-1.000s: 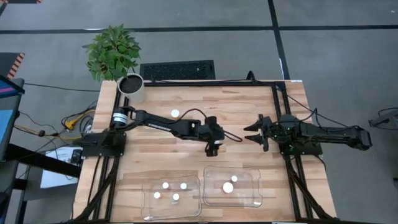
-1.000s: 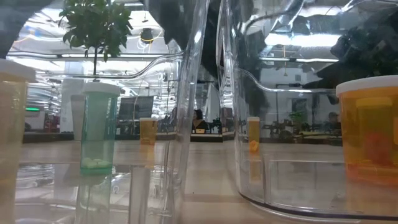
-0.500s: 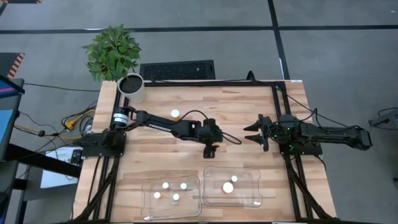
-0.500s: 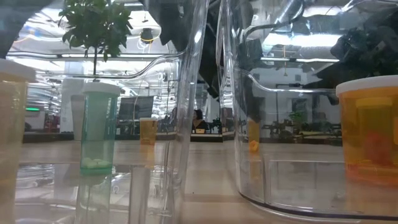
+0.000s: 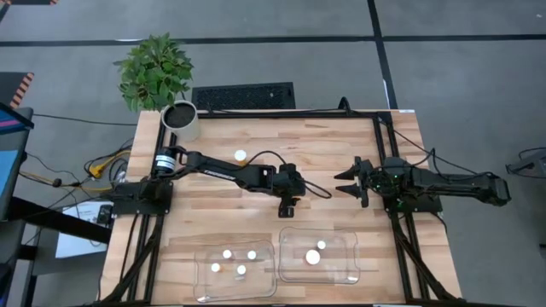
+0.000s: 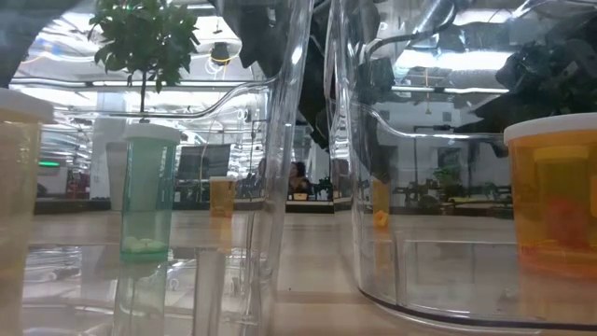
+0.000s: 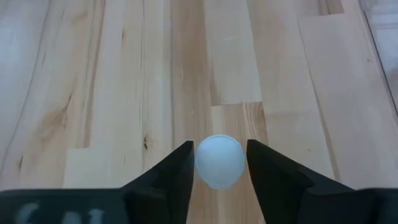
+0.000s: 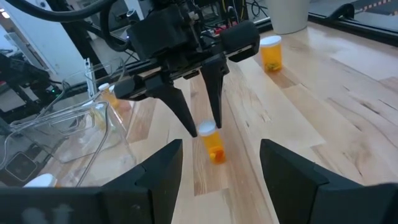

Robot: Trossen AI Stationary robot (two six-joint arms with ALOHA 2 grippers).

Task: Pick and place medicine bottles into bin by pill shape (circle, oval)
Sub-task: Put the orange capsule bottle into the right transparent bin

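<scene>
Nearest me I see the two clear bins, the left bin (image 5: 235,269) holding four white-capped bottles and the right bin (image 5: 317,254) two, with a green bottle (image 6: 147,196) visible in the low view. Just beyond them at mid-table, my left gripper (image 5: 287,207) points down and is closing on the white cap of a small amber bottle (image 8: 211,142) standing on the wooden table (image 5: 341,153). My right gripper (image 5: 351,182) waits with its fingers spread apart to that side, and farther back another amber bottle (image 5: 241,156) stands alone, the white plant pot (image 5: 181,121) at the far corner.
</scene>
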